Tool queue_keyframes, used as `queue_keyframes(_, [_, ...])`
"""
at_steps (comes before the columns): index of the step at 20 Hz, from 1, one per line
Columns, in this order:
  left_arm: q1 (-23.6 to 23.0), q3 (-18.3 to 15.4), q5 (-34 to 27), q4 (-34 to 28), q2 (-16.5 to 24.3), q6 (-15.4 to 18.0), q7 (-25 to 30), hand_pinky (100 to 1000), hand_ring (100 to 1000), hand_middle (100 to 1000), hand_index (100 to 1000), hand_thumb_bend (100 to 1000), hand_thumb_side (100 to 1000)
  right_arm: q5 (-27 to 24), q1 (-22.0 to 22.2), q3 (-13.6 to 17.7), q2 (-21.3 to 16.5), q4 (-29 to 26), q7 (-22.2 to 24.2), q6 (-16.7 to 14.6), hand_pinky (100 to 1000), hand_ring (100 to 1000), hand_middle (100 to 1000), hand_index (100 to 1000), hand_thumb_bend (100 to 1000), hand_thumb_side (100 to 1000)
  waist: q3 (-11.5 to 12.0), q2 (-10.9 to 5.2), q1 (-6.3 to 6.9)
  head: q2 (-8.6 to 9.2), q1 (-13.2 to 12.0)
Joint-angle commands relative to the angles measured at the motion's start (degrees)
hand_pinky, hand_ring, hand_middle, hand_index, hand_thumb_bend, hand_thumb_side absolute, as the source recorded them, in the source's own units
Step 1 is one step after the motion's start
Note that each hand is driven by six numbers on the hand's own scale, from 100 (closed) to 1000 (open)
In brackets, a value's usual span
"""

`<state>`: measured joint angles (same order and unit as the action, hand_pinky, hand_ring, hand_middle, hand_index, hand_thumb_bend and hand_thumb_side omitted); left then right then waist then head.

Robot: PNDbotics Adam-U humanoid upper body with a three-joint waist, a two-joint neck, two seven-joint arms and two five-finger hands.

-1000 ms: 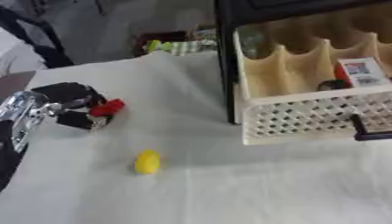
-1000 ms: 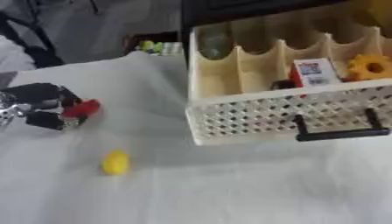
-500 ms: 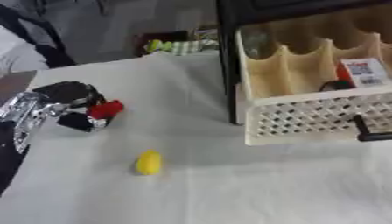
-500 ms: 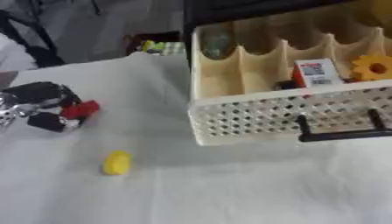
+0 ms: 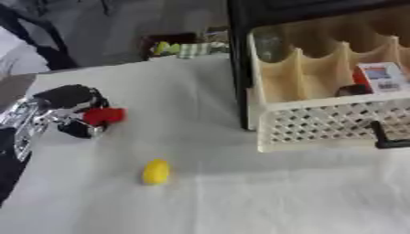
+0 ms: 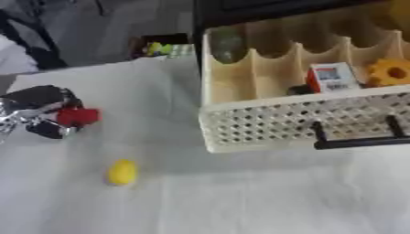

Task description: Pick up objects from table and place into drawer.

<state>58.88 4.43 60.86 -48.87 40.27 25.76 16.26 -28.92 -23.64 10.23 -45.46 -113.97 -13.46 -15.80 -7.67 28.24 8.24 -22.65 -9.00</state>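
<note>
Drawer (image 6: 264, 130), cream lattice front with black handle (image 6: 360, 139), pulled open at right on white table (image 5: 264, 196); orange gear (image 6: 390, 72) and labelled box (image 6: 330, 77) inside. Left hand (image 5: 60, 112) at left edge, curled around red object (image 5: 102, 115). Yellow object (image 5: 156, 171) on cloth, near front.

Left hand (image 5: 60, 114) with red object (image 5: 104, 115) slightly nearer drawer (image 6: 296, 114)

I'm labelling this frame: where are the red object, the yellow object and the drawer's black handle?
red object (image 5: 105, 115), left eye view, its middle, in the left hand (image 5: 56, 114).
yellow object (image 5: 156, 171), left eye view, its middle.
black handle (image 6: 360, 141), right eye view, its bar.
</note>
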Motion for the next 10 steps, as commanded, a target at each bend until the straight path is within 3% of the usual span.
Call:
queue_keyframes(1, [0.6,-0.2,-2.3,-0.7,1.7,-0.1,-0.3,390,476,389,648,100,282,-0.5,-0.2,0.7,-0.7,-0.6,-0.4,0.2,753,740,390,637,186,783,0.3,-2.12,-0.53,-0.24,0.0])
queue_keyframes(10, [0.7,0.5,-10.0,-3.6,2.9,0.9,2.0,343,446,358,616,100,267,-1.4,0.0,0.3,-0.1,-0.6,-0.5,1.0,751,738,392,636,180,782,1.2,-4.28,-1.25,-1.24,0.4])
